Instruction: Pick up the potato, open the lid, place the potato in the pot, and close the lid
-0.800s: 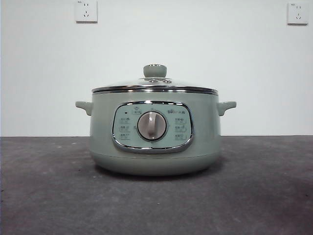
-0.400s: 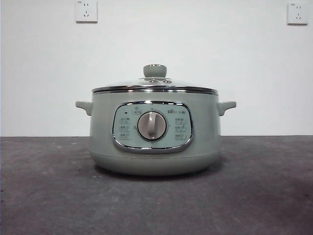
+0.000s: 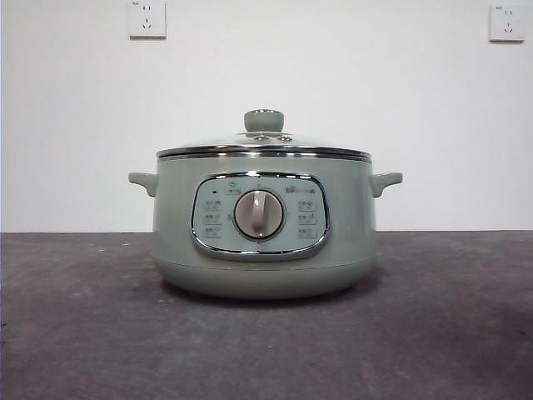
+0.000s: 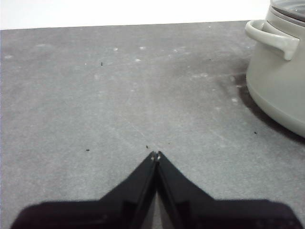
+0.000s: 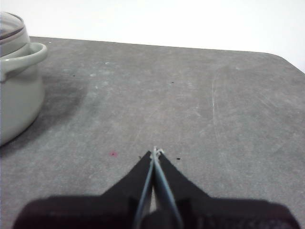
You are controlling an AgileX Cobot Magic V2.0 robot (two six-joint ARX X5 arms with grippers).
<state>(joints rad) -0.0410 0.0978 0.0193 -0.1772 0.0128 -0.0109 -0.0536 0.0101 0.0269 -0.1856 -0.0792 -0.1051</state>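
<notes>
The sage-green pot (image 3: 263,225) stands in the middle of the dark grey table, its control panel and grey dial (image 3: 259,214) facing the front view. The glass lid (image 3: 263,143) with its green knob (image 3: 263,121) sits closed on the pot. The potato is not in view. My left gripper (image 4: 155,155) is shut and empty, low over bare table, with the pot's side and one handle (image 4: 271,39) off to one side. My right gripper (image 5: 154,152) is shut and empty over bare table, with the pot (image 5: 16,86) and its other handle to its side.
A white wall with two sockets (image 3: 146,18) (image 3: 506,22) stands behind the table. The table's far edge and a rounded corner (image 5: 281,57) show in the right wrist view. Neither arm shows in the front view.
</notes>
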